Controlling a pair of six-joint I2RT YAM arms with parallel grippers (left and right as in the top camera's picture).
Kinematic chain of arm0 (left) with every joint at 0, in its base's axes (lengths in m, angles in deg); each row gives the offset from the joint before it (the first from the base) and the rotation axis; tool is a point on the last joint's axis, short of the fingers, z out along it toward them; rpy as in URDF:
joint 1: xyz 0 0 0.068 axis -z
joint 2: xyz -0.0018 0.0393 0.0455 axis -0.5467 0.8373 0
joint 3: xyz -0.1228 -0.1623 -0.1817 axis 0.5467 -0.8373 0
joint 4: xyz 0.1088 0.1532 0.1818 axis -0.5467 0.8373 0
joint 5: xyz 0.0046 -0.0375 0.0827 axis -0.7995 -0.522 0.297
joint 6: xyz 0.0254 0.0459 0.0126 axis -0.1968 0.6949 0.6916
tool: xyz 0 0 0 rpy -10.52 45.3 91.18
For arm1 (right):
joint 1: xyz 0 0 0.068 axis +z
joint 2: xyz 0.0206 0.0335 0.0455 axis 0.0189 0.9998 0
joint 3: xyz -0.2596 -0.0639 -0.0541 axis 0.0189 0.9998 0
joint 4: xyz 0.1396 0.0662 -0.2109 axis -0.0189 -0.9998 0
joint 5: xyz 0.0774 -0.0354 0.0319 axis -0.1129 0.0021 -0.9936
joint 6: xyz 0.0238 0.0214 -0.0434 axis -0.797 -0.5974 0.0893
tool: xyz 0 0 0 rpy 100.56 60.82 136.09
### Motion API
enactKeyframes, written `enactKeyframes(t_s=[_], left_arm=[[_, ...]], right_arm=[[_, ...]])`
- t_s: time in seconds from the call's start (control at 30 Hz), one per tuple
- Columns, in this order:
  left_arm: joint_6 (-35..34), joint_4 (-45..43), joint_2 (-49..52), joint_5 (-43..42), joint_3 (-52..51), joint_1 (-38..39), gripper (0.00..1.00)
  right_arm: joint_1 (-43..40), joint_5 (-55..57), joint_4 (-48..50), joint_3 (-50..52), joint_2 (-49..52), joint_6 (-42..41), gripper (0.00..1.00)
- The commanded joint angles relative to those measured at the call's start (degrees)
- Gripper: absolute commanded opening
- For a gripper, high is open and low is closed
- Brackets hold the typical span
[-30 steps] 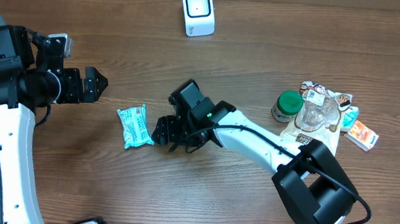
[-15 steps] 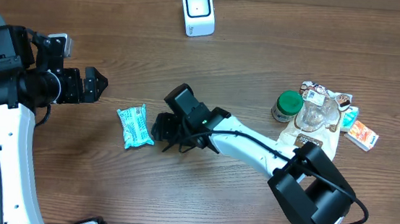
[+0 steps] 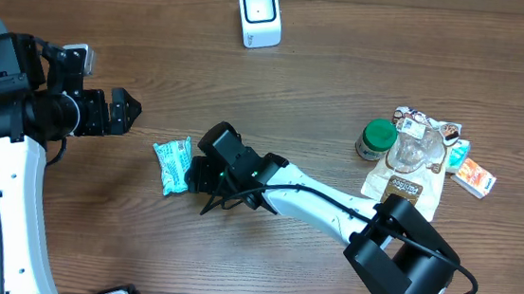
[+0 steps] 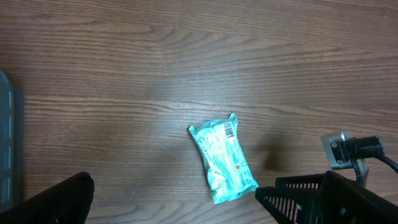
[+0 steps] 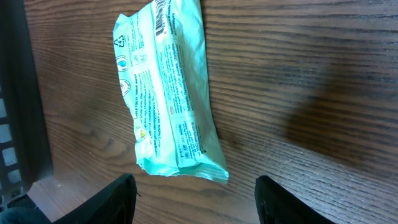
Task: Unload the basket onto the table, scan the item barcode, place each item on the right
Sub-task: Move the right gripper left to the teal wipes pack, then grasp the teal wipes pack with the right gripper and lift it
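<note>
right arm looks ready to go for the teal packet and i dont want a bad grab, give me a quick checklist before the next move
1. Right end effector open: ok, jaws apart with nothing between them.
2. Teal packet lined up with the gap: ok, it lies just ahead of the fingers, not yet between them.
3. Barcode facing up: ok, it shows at the packet's far end.
4. Left end effector apart from the packet: ok, open and off to the side.
5. Scanner in view at the table's far edge: ok.
6. Fingers low enough to grip: cannot tell.
</note>
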Motion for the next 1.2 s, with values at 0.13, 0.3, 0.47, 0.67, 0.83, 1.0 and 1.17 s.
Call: enactKeyframes(t_s=[0.13,0.3,0.47,0.67,0.83,1.0,1.17], left_arm=[[0.85,-0.02,-0.09,-0.04,0.37,0.2,1.0],[0.83,-0.04,-0.09,-0.04,0.37,0.2,1.0],[0.85,-0.04,-0.09,-0.04,0.37,0.2,1.0],[0.85,-0.04,-0.09,-0.04,0.37,0.2,1.0],[0.85,-0.04,-0.09,-0.04,0.37,0.2,1.0],[0.85,-0.04,-0.09,-0.04,0.37,0.2,1.0],[0.83,-0.04,-0.09,-0.04,0.37,0.2,1.0]], right_arm=[[1.42,0.96,3.02,0.39,1.86,-0.33,0.62],[2.05,0.59,4.74,0.39,4.83,-2.05,0.58],[2.03,0.66,6.21,0.39,6.99,-2.67,0.52],[1.97,1.95,6.27,0.39,7.19,-2.6,0.36],[1.68,3.89,5.88,0.37,7.19,-0.39,0.17],[-2.43,-0.87,0.7,-0.26,5.44,4.79,0.04],[-10.84,-13.29,-8.44,-1.88,-0.94,27.71,0.04]])
